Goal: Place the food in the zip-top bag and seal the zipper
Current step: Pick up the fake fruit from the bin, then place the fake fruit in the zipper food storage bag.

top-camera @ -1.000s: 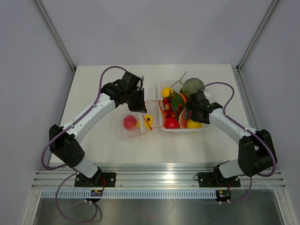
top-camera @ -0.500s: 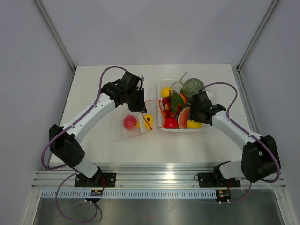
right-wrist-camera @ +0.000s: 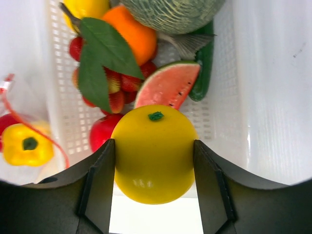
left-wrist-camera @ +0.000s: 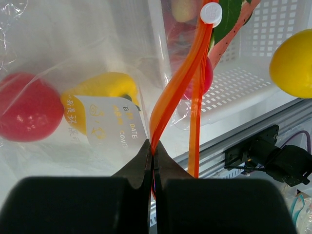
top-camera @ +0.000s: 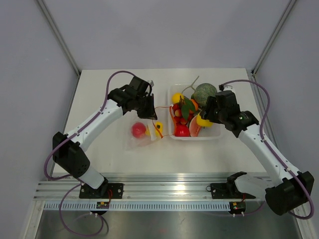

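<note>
The clear zip-top bag [top-camera: 141, 133] lies left of the white tray [top-camera: 214, 136]; it holds a red apple [top-camera: 138, 130] and a yellow pepper [top-camera: 157, 127]. My left gripper [top-camera: 148, 112] is shut on the bag's orange zipper strip [left-wrist-camera: 171, 95], lifting one side of the mouth; the white slider [left-wrist-camera: 211, 12] sits at the strip's far end. My right gripper [top-camera: 203, 119] is shut on a yellow lemon [right-wrist-camera: 154, 153] and holds it above the tray. The tray holds a red apple [right-wrist-camera: 103, 138], a watermelon slice [right-wrist-camera: 168, 86], an orange [right-wrist-camera: 134, 32], berries and a green melon [top-camera: 205, 92].
The tray's left wall stands right beside the bag's mouth. A green cucumber [right-wrist-camera: 204, 63] lies along the tray's right side. The aluminium rail [top-camera: 169, 190] runs along the table's near edge, and grey walls close in the back and sides.
My right gripper has risen out of the tray with the yellow lemon in it, and the arm has straightened. The left arm and the bag have not moved.
</note>
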